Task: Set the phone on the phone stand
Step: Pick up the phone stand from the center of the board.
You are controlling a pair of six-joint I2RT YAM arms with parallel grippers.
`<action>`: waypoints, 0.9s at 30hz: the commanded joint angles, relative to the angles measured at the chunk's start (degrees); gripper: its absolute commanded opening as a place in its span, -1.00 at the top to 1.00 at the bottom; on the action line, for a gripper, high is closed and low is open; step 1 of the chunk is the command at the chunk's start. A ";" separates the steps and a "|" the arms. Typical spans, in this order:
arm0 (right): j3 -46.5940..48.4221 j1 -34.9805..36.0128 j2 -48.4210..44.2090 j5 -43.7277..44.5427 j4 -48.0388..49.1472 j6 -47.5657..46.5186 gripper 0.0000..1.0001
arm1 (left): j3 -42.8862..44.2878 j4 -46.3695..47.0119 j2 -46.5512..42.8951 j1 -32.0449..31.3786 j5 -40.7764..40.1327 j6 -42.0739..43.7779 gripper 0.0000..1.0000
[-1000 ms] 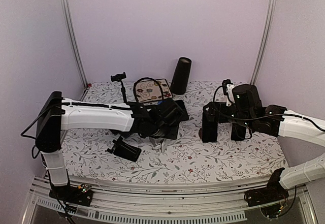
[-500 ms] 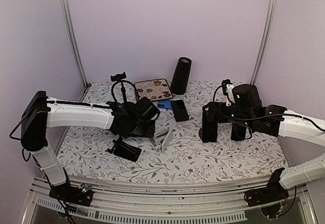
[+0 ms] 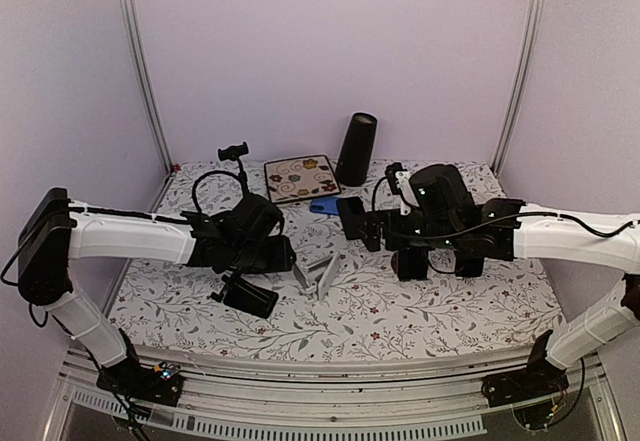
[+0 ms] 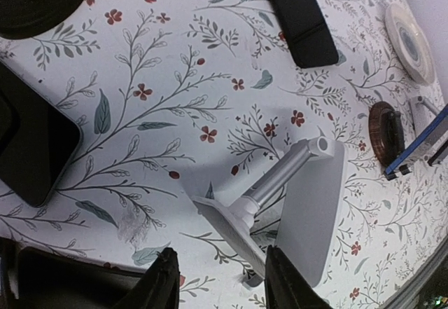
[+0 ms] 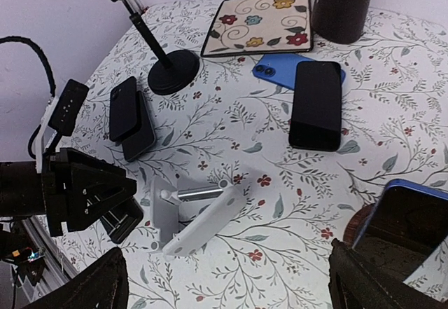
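From above, one white phone stand (image 3: pixel 318 276) sits on the flowered table (image 3: pixel 450 321) between two arms, with the left gripper (image 3: pixel 272 254) just beside it. The left wrist view shows that claw's two fingers (image 4: pixel 164 281) parted and gripping nothing, the stand just ahead. In the right wrist view the right gripper (image 5: pixel 234 284) is spread wide and empty, while one black phone (image 5: pixel 316 104) lies flat, overlapping one blue phone (image 5: pixel 280 69), apart from the stand.
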 commanded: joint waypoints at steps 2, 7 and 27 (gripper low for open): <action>4.54 2.12 9.66 -3.41 1.14 4.73 -1.00 | -2.50 4.03 -3.13 0.82 1.98 -1.17 0.16; 5.86 2.19 16.78 -7.05 4.99 7.91 -0.98 | -4.75 5.05 -5.01 0.82 2.16 -1.43 0.17; 9.13 2.27 31.44 -11.93 12.35 15.04 -0.80 | -10.12 8.55 -9.65 0.80 2.90 -1.88 0.17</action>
